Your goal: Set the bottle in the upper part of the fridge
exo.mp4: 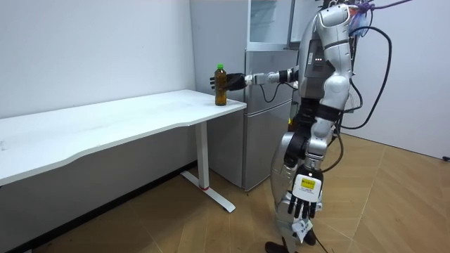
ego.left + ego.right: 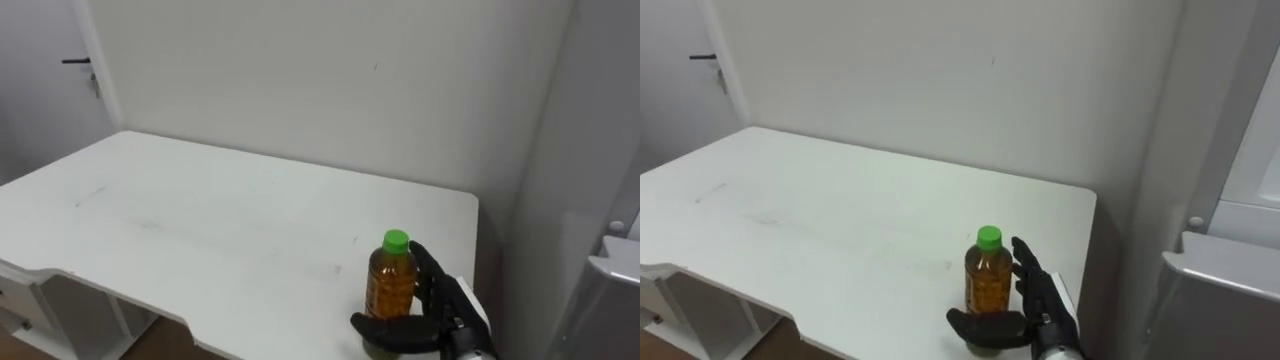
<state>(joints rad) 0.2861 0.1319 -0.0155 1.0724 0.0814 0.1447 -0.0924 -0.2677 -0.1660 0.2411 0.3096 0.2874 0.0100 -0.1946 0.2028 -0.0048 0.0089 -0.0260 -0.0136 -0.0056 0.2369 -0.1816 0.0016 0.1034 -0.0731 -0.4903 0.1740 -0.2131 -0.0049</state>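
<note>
One amber drink bottle [image 2: 390, 285] with a green cap stands upright on the white table [image 2: 200, 230], enclosed by the humanoid's right hand [image 2: 436, 300]. The thumb hooks across the front of the bottle's base while the fingers rise along its far side, a grip that looks only partly closed. The table's corner edge lies just below and beside the wrist. The grey fridge [image 1: 268, 105] stands beyond the back of the hand, its upper compartment [image 1: 269, 21] well above hand height. The left hand [image 1: 302, 205] hangs beside the leg, fingers relaxed and holding nothing. The step in hand appears to be securing the grasp before the lift. Doing it well likely means drawing the fingers fully round the bottle's body, below the tapering neck, so the weight stays centred in the palm. The bottle should then go straight up until its base clears the tabletop before any swing toward the fridge. A hold by the thumb alone risks the smooth plastic slipping, or the bottle tipping off the nearby edge.
</note>
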